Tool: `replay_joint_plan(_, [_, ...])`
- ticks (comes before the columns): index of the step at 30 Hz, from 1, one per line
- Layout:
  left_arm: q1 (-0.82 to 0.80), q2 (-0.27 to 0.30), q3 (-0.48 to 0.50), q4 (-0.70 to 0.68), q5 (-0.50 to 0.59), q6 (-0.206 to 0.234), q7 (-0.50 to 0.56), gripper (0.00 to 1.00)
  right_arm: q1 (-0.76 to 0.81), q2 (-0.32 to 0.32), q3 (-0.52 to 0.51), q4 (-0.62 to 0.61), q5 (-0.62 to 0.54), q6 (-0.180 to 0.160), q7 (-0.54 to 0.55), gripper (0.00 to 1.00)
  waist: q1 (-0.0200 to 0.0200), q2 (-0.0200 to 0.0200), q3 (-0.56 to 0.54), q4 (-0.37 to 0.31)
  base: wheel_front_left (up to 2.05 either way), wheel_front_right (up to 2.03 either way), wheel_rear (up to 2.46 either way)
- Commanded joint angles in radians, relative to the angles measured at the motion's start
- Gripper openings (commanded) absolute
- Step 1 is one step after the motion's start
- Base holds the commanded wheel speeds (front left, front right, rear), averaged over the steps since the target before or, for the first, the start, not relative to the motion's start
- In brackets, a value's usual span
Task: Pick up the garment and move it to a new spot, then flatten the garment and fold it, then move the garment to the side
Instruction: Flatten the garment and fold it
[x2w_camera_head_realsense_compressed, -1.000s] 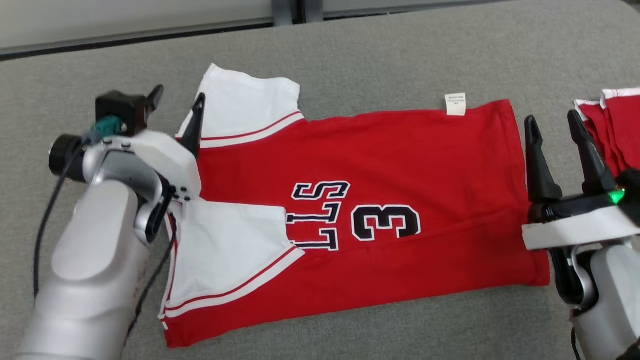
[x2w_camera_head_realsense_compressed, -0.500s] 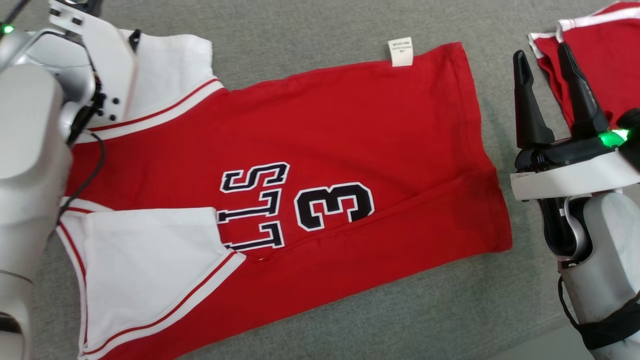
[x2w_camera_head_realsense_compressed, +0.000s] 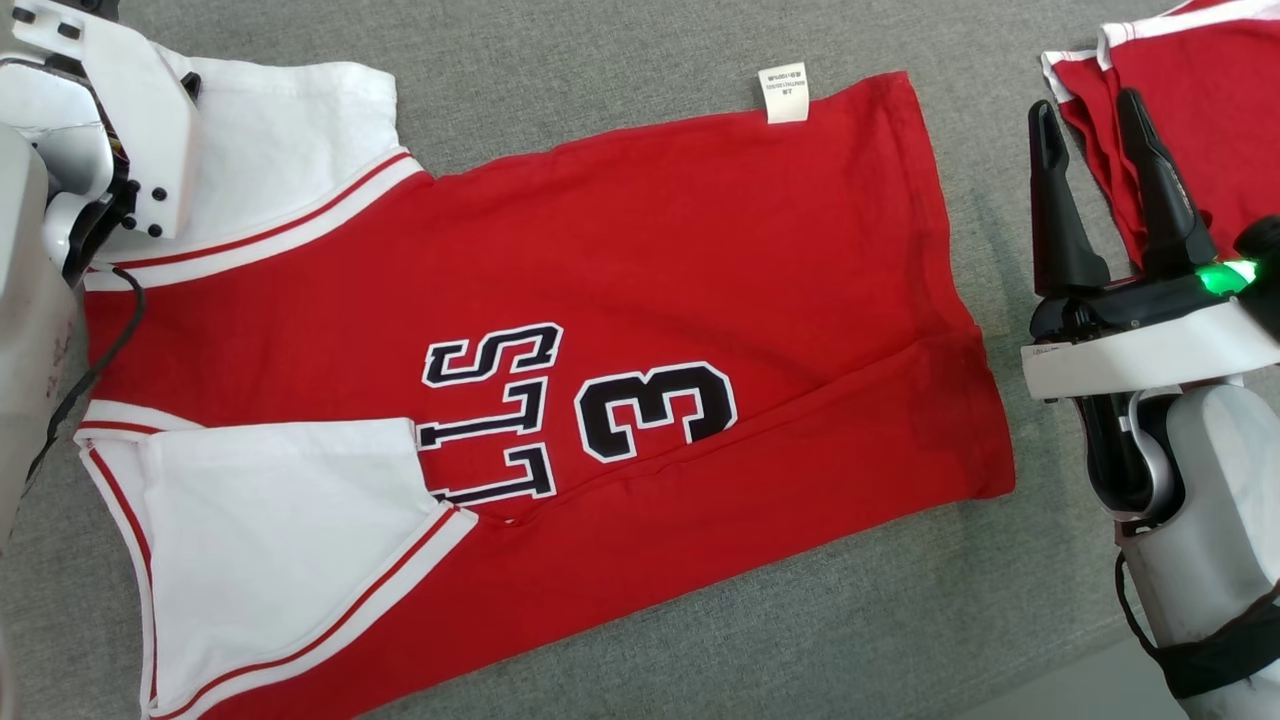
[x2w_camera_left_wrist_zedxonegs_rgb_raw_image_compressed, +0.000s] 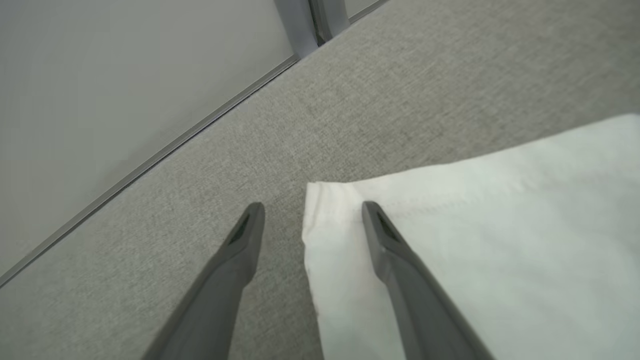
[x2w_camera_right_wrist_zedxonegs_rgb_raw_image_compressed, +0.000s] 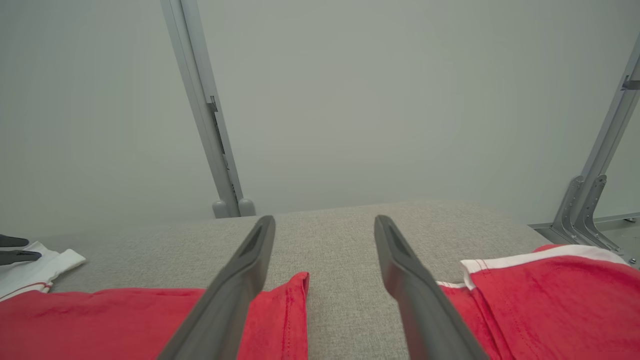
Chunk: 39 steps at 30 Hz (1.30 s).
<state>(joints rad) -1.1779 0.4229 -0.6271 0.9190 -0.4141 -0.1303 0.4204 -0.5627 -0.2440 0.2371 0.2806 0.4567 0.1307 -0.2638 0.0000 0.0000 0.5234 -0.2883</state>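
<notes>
The garment (x2w_camera_head_realsense_compressed: 650, 250) is a red jersey with white sleeves and a black "3", lying partly folded on the grey cloth table (x2w_camera_head_realsense_compressed: 600, 40). My left gripper (x2w_camera_left_wrist_zedxonegs_rgb_raw_image_compressed: 314, 207) is open over the far white sleeve (x2w_camera_left_wrist_zedxonegs_rgb_raw_image_compressed: 500, 225). Its fingers straddle that sleeve's outer corner, one over the cloth and one over bare table. Nothing is gripped. My right gripper (x2w_camera_head_realsense_compressed: 1085, 102) is open and empty just past the jersey's hem, above the strip of table between the jersey and another red garment (x2w_camera_head_realsense_compressed: 1200, 90).
The second red garment (x2w_camera_right_wrist_zedxonegs_rgb_raw_image_compressed: 550, 295), trimmed in white, lies folded at the far right. A white label (x2w_camera_head_realsense_compressed: 783, 92) sticks out at the jersey's far edge. The table's front edge (x2w_camera_head_realsense_compressed: 1050, 690) shows at lower right. A grey wall and metal posts (x2w_camera_right_wrist_zedxonegs_rgb_raw_image_compressed: 210, 125) stand behind the table.
The head camera has tipped down, so the whole picture shifted. My left gripper has advanced along the far sleeve toward its outer corner. The right gripper stays open near the hem.
</notes>
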Motion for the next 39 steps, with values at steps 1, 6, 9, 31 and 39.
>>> replay_joint_plan(1, [-0.008,0.002,-0.007,0.008,-0.005,0.000,0.007,1.00,-0.005,-0.005,0.000,0.002,0.004,0.000,-0.001,1.00,0.0000,0.0000,0.001,0.000,0.00,0.00,0.00])
replay_joint_plan(6, [0.006,-0.011,-0.077,-0.017,-0.106,0.000,0.060,0.00,-0.019,-0.015,-0.006,0.015,0.006,0.000,-0.001,1.00,0.0000,0.0000,0.003,0.002,0.00,0.00,0.00])
replay_joint_plan(9, [-0.008,0.004,-0.088,-0.034,-0.141,0.000,0.038,0.00,-0.014,-0.026,-0.010,0.027,0.006,0.000,-0.001,1.00,0.0000,0.0000,0.001,0.015,0.00,0.00,0.00])
replay_joint_plan(31, [0.118,-0.048,-0.105,-0.249,-0.323,0.006,-0.218,0.00,-0.189,-0.265,0.250,0.320,0.337,0.000,0.174,1.00,0.0000,0.0000,-0.051,0.234,0.00,0.00,0.00])
replay_joint_plan(39, [0.152,-0.037,-0.114,-0.317,-0.321,0.027,-0.218,0.00,-0.249,-0.310,0.348,0.396,0.445,0.000,0.232,1.00,0.0000,0.0000,-0.034,0.261,0.00,0.00,0.00])
